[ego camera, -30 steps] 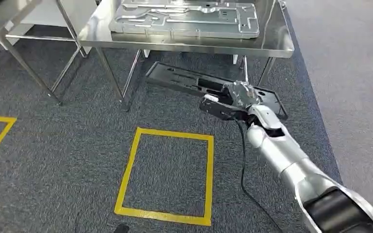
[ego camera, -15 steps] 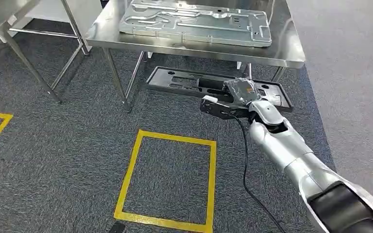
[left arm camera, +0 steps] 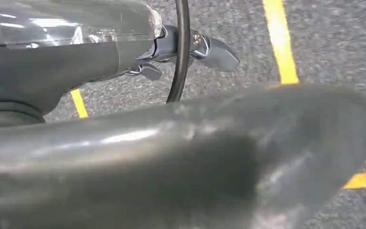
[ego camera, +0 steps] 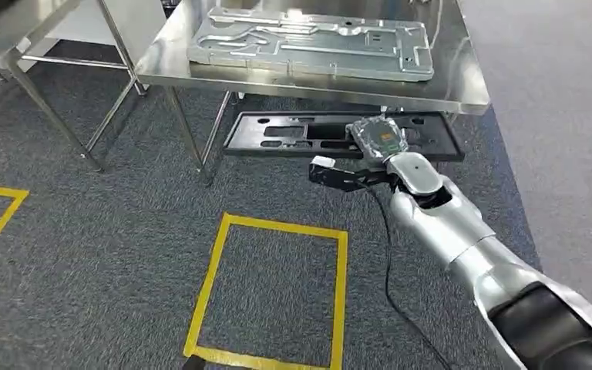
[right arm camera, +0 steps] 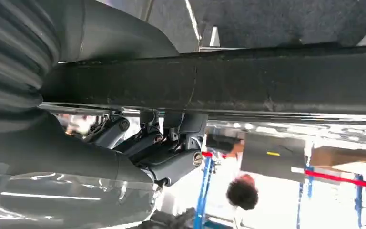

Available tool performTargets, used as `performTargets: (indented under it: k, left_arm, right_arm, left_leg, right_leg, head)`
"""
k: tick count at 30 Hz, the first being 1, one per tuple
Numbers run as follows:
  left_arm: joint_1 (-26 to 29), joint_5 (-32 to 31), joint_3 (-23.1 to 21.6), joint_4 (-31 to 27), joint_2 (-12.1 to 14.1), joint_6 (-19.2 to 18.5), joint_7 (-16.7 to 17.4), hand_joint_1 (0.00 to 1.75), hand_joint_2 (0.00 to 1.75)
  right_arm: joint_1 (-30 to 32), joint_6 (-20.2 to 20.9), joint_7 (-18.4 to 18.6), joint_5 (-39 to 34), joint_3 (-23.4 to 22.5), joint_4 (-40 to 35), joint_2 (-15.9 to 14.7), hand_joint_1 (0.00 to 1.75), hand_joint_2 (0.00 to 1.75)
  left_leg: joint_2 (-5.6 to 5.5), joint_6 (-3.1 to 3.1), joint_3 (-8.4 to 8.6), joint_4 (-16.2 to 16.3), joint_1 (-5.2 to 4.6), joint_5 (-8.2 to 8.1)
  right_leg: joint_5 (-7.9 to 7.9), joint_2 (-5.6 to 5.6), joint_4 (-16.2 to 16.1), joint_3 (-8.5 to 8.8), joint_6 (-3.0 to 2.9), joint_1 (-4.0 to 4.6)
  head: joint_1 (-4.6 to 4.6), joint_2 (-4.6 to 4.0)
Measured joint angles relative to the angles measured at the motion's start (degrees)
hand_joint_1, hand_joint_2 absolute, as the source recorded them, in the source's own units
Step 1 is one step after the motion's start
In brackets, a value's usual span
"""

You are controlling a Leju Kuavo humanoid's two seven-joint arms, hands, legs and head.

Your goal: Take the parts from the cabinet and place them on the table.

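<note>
A long black plastic part (ego camera: 293, 135) with cut-outs hangs level just below and in front of the steel table's (ego camera: 462, 92) near edge. My right hand (ego camera: 381, 139) grips it near its right end. In the right wrist view the black part's edge (right arm camera: 267, 81) runs across the picture, with my dark fingers (right arm camera: 167, 148) curled under it. A silver stamped metal part (ego camera: 308, 42) lies flat on the tabletop. My left hand (left arm camera: 190, 47) hangs over the carpet with nothing in it.
A yellow tape square (ego camera: 277, 223) marks the grey carpet in front of the table. A second steel table (ego camera: 15, 31) stands at the far left. A black cable (ego camera: 388, 254) hangs along my right arm. A person (right arm camera: 240, 191) stands beyond the table.
The camera has shifted and the table looks nearer. The black part, tilted a second ago, now lies parallel to the table's edge and closer beneath it, still in my right hand.
</note>
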Motion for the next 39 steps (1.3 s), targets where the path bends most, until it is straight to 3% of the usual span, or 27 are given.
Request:
performTargets:
  k: [2,3,4,6,7,8,9,12,14,17,18,19,21,22,23,25,27,29,30,31,32,34,35,36,37,38,39]
  left_arm:
    - [0.1,-0.3,0.0,0.0,0.0,0.0,0.1,0.0,0.0]
    - [0.2,-0.4,0.0,0.0,0.0,0.0,0.1,0.0,0.0]
    - [0.3,-0.4,0.0,0.0,0.0,-0.1,0.1,0.0,0.0]
    - [0.2,-0.4,0.0,0.0,0.0,-0.1,0.1,0.0,0.0]
    - [0.3,-0.4,0.0,0.0,0.0,-0.1,0.1,0.0,0.0]
    - [0.3,-0.5,0.0,0.1,0.0,-0.1,0.1,0.0,0.0]
    - [0.2,-0.5,0.0,0.1,0.0,-0.1,0.1,0.0,0.0]
    - [0.2,-0.5,0.0,0.1,0.0,0.0,0.2,0.0,0.0]
    - [0.2,-0.5,0.0,0.0,0.0,0.0,0.1,0.0,0.0]
    - [0.2,-0.6,0.0,0.0,0.0,0.0,0.1,0.0,0.0]
    - [0.3,-0.6,0.0,0.0,0.0,0.0,0.2,0.0,0.0]
    - [0.4,-0.7,0.0,0.0,0.0,0.0,0.2,0.0,0.0]
    - [0.6,-0.7,0.0,0.0,0.0,0.0,0.2,0.0,0.0]
    - [0.6,-0.8,0.0,0.0,0.0,0.0,0.2,0.0,0.0]
    - [0.9,-0.9,0.0,0.1,-0.3,0.0,0.2,0.0,0.0]
    - [0.7,-0.9,0.0,0.2,-0.3,0.1,0.2,0.0,0.0]
    - [0.7,-1.1,0.0,0.2,-0.2,0.1,0.3,0.0,0.0]
    - [0.3,-1.2,0.0,0.1,-0.1,0.1,0.3,0.0,0.0]
    - [0.1,-1.2,0.0,0.1,-0.1,0.2,0.3,0.0,0.0]
    - [0.1,-1.2,0.0,0.1,-0.1,0.2,0.3,0.0,0.0]
    - [0.1,-1.2,0.0,0.1,-0.1,0.2,0.3,0.0,0.0]
    - [0.4,-1.2,0.0,0.1,-0.1,0.2,0.3,0.0,0.0]
    - [0.5,-1.2,0.0,0.1,-0.1,0.2,0.3,0.0,0.0]
    - [0.5,-1.2,0.0,0.1,0.0,0.2,0.3,0.0,0.0]
    - [0.6,-1.2,0.0,0.1,0.0,0.2,0.3,0.0,0.0]
    - [0.7,-1.2,0.0,0.1,0.1,0.2,0.3,0.0,0.0]
    - [0.9,-1.2,0.0,0.2,0.1,0.2,0.5,0.0,0.0]
  right_arm:
    - [0.2,0.7,-0.5,0.4,0.8,-0.1,-0.7,1.75,1.75]
    - [0.4,1.0,-0.7,0.6,1.4,-0.1,-1.1,1.75,1.75]
    - [0.6,1.1,-0.9,0.8,1.7,-0.1,-1.3,1.75,1.75]
    - [0.7,1.2,-0.9,1.0,2.1,-0.2,-1.5,1.75,1.75]
    - [0.7,1.3,-0.9,1.0,2.2,-0.4,-1.6,1.75,1.75]
    - [0.5,1.3,-0.8,1.1,2.4,-0.4,-1.7,1.75,1.75]
    - [0.3,1.3,-0.8,1.2,2.5,-0.5,-1.8,1.75,1.75]
    - [0.4,1.1,-0.7,2.0,2.5,-1.0,-1.8,1.75,1.75]
    - [0.3,1.0,-0.6,2.3,2.5,-1.2,-1.8,1.75,1.75]
    - [0.9,0.8,-0.3,2.9,2.5,-1.3,-0.7,1.75,1.75]
    - [1.3,0.7,0.0,3.2,2.5,-1.3,-0.4,1.75,1.75]
    - [1.6,0.7,0.1,3.4,2.5,-1.3,-0.2,1.75,1.75]
    - [1.7,0.6,0.4,3.8,2.5,-1.3,0.0,1.75,1.75]
    - [1.7,0.3,0.6,4.3,2.3,-1.4,0.1,1.75,1.75]
    - [1.8,0.0,0.8,4.6,2.2,-1.4,0.3,1.75,1.75]
    - [2.0,-0.8,1.2,5.3,2.1,-1.5,0.5,1.75,1.75]
    - [2.1,-0.8,1.2,5.8,1.7,-2.4,0.5,1.75,1.75]
    - [1.8,-1.1,1.3,6.1,1.0,-3.4,0.0,1.75,1.75]
    - [1.5,-1.4,1.4,6.2,0.9,-3.7,-0.3,1.75,1.75]
    - [1.5,-1.4,1.5,6.2,0.9,-3.8,-0.6,1.75,1.75]
    - [1.7,-1.4,1.5,6.2,0.9,-3.8,-0.9,1.75,1.75]
    - [2.2,-1.4,1.4,6.3,0.9,-4.0,-1.2,1.75,1.75]
    - [2.3,-1.4,1.4,6.3,0.9,-4.0,-1.3,1.75,1.75]
    - [2.4,-1.4,1.4,6.3,0.9,-4.0,-1.4,1.75,1.75]
    - [2.4,-1.4,1.4,6.3,0.9,-4.0,-1.4,1.75,1.75]
    - [2.5,-1.4,1.4,6.3,0.9,-4.0,-1.6,1.75,1.75]
    - [2.6,-1.5,1.4,6.3,0.9,-4.0,-1.6,1.75,1.75]
  left_leg:
    - [0.16,-0.73,-4.72,7.7,0.44,-2.16]
    - [0.25,-1.0,-6.18,9.2,0.68,-1.51]
    - [0.31,-1.26,-6.22,7.6,0.91,0.78]
    - [0.36,-1.72,-3.27,-1.0,1.26,7.33]
    - [0.19,-1.84,-1.74,-5.6,1.44,9.37]
    - [-0.67,-1.65,-1.43,-5.1,1.16,7.96]
    - [-0.85,-0.43,-0.76,-6.5,0.98,7.15]
    - [-0.82,1.37,0.01,-6.7,1.1,6.26]
    - [-0.98,2.04,1.15,-7.0,1.25,5.73]
    - [-0.88,2.63,2.94,-7.1,1.09,4.07]
    - [-0.92,2.76,3.75,-7.1,1.0,3.42]
    - [-1.03,2.82,4.72,-7.2,0.86,2.77]
    - [-1.1,2.78,6.72,-7.3,0.34,1.36]
    - [-1.06,2.73,7.83,-7.4,0.11,0.55]
    - [-0.9,2.69,8.06,-7.7,0.2,-0.21]
    - [-0.85,2.01,9.6,-8.1,-0.25,-1.54]
    - [-0.09,1.59,10.54,-7.5,-0.45,-0.54]
    - [0.3,1.03,8.45,-2.5,-0.49,0.42]
    - [0.31,0.62,5.92,1.4,-0.3,0.41]
    - [0.36,0.21,3.37,4.8,-0.08,-0.84]
    - [0.39,-0.24,0.57,7.9,0.2,-3.78]
    - [0.44,-0.78,-2.27,8.7,0.44,-7.08]
    - [0.47,-0.9,-2.61,6.5,0.55,-6.52]
    - [0.47,-1.04,-2.23,2.5,0.66,-3.83]
    - [0.45,-1.05,-1.6,-1.8,0.77,0.52]
    - [0.31,-0.97,-1.31,-6.2,0.88,7.1]
    - [0.23,-0.22,-1.47,-6.5,0.54,7.95]
  right_leg:
    - [-0.85,-0.07,0.0,0.99,0.11,-0.01]
    - [-1.36,-0.06,0.1,1.61,0.29,-0.09]
    - [-1.97,-0.02,0.1,2.4,0.56,-0.22]
    - [-3.35,0.05,0.3,4.04,1.24,-0.7]
    - [-4.19,-0.01,0.4,4.72,1.69,-0.85]
    - [-4.51,0.1,0.3,4.83,2.12,-0.64]
    - [-4.78,0.56,0.5,4.68,2.69,-0.33]
    - [-4.77,1.18,0.3,5.53,3.4,-0.72]
    - [-4.59,1.02,3.6,3.88,3.66,-0.87]
    - [-8.97,1.43,17.6,-5.73,3.74,-0.72]
    - [-10.31,1.43,19.3,-7.89,3.59,-0.7]
    - [-10.23,1.44,18.7,-9.07,3.17,-0.52]
    - [-5.87,1.4,12.6,-9.05,1.73,0.12]
    - [-1.2,1.32,7.8,-8.5,0.55,0.72]
    - [5.35,0.73,3.3,-8.03,-0.86,1.69]
    - [4.79,1.24,2.2,-7.35,-0.66,1.87]
    - [4.4,1.3,1.5,-6.04,-0.55,1.74]
    - [3.83,1.45,0.6,-4.1,-0.73,1.14]
    - [3.28,1.36,0.5,-3.5,-0.95,1.09]
    - [2.66,1.37,0.5,-2.91,-0.91,1.06]
    - [1.8,1.38,0.5,-2.06,-0.9,0.98]
    - [0.46,1.53,0.5,-0.39,-0.65,0.75]
    - [-0.39,1.7,0.5,0.72,-0.4,0.6]
    - [-1.26,1.79,0.6,1.86,-0.12,0.46]
    - [-2.08,1.78,0.6,2.88,0.15,0.36]
    - [-3.01,1.73,0.5,3.38,0.48,0.31]
    - [-3.63,1.97,0.9,4.24,0.89,0.33]
  head:
    - [-0.02,0.0]
    - [-0.02,0.0]
    - [-0.02,0.0]
    - [-0.02,0.0]
    - [-0.02,0.0]
    - [0.0,0.0]
    - [0.0,0.0]
    - [0.0,0.0]
    - [0.02,0.0]
    - [0.02,0.0]
    - [0.02,0.0]
    - [0.04,0.0]
    - [0.04,0.0]
    - [0.02,0.0]
    - [0.04,0.0]
    - [0.33,0.0]
    - [0.26,0.0]
    - [0.26,0.0]
    - [0.22,0.0]
    - [0.24,0.0]
    - [0.26,0.0]
    - [0.24,0.0]
    - [0.24,0.0]
    - [0.24,0.0]
    - [0.24,0.0]
    - [0.24,0.0]
    - [0.28,0.0]
